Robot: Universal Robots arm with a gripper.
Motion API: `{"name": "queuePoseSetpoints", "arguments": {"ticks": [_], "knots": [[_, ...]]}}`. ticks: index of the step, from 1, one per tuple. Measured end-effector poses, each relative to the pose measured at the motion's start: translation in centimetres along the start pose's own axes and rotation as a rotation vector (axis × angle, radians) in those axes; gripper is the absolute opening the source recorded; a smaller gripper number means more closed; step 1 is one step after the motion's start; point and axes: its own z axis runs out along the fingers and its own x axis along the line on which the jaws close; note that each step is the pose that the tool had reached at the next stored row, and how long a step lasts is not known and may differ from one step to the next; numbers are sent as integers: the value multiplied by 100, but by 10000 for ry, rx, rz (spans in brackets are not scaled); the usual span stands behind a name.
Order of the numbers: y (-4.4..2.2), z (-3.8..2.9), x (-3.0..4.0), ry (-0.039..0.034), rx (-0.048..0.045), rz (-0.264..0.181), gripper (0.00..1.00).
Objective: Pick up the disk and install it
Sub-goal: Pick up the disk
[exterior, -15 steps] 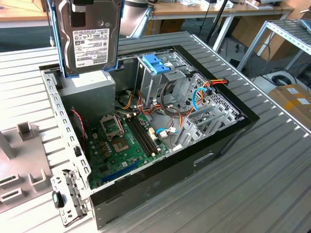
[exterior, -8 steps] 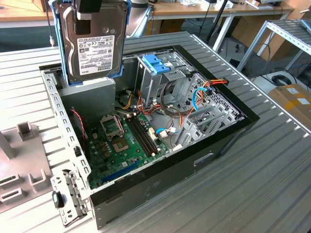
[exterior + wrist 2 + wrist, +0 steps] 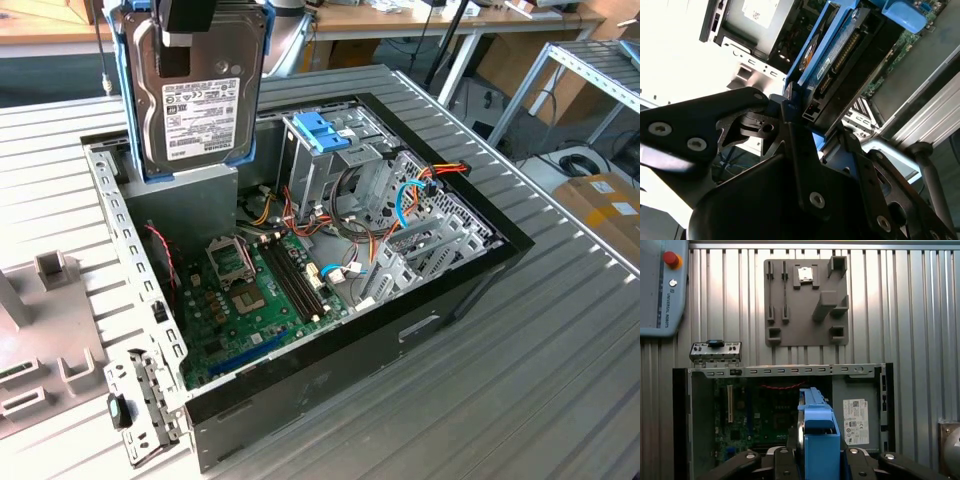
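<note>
Well, I see a ribbed grey metal tabletop point(image 3: 540, 380) carrying the open black computer case point(image 3: 420, 325), with wooden workbenches point(image 3: 400, 18) behind it. My black gripper point(image 3: 190, 22) pinches the dark grey rectangular metal disk point(image 3: 195, 100), edged with blue plastic rails, upright in the air above the case. Its white barcode label point(image 3: 200, 120) faces the exterior camera. Another white label point(image 3: 856, 421) sits on the grey box point(image 3: 840, 390) inside the case.

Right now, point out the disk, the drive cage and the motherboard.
disk point(image 3: 195, 112), exterior view, on its white label.
drive cage point(image 3: 322, 131), exterior view, on its blue handle.
motherboard point(image 3: 243, 300), exterior view, on the processor socket.
</note>
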Motion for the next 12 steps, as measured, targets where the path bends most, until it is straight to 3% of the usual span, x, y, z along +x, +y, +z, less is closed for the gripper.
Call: {"name": "queuePoseSetpoints", "arguments": {"ticks": [12], "knots": [[-4, -5, 143, 0, -1, 0, 37]]}}
